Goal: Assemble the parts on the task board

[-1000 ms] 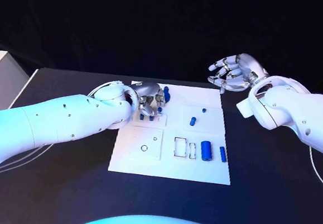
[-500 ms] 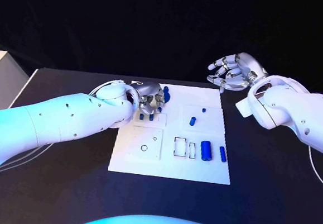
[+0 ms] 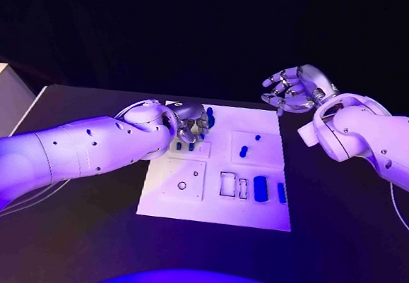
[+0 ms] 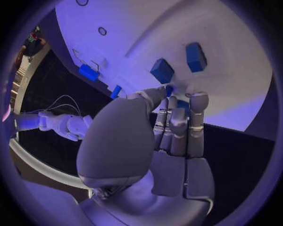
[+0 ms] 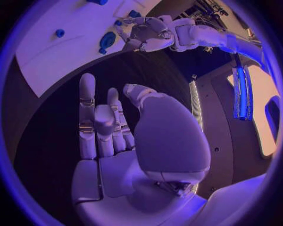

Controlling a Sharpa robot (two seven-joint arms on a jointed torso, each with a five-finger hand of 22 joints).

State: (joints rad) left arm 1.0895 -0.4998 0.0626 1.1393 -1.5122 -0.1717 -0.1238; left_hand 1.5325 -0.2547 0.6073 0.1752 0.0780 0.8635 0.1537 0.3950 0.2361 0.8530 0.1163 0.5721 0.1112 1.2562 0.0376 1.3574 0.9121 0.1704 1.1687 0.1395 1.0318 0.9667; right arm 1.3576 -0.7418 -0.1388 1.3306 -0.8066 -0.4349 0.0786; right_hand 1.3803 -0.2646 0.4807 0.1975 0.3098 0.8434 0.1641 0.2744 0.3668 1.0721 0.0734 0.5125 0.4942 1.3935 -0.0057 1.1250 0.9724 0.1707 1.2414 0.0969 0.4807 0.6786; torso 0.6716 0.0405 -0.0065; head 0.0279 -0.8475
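Task board [image 3: 215, 200]: white plate, mid-table on black table [image 3: 354, 248]. Blue parts on it: long piece [image 3: 260, 188] and slimmer one [image 3: 281, 192] near right edge, small piece [image 3: 243, 151] toward far side. Left hand [image 3: 188, 126] low over far left corner of board, fingers [image 4: 197, 117] bunched together and reaching down beside two blue blocks [image 4: 162, 70]; whether anything is pinched cannot be told. Right hand [image 3: 294, 88] raised beyond far right corner of board, off the plate, fingers [image 5: 87, 113] extended and slightly apart, holding nothing.
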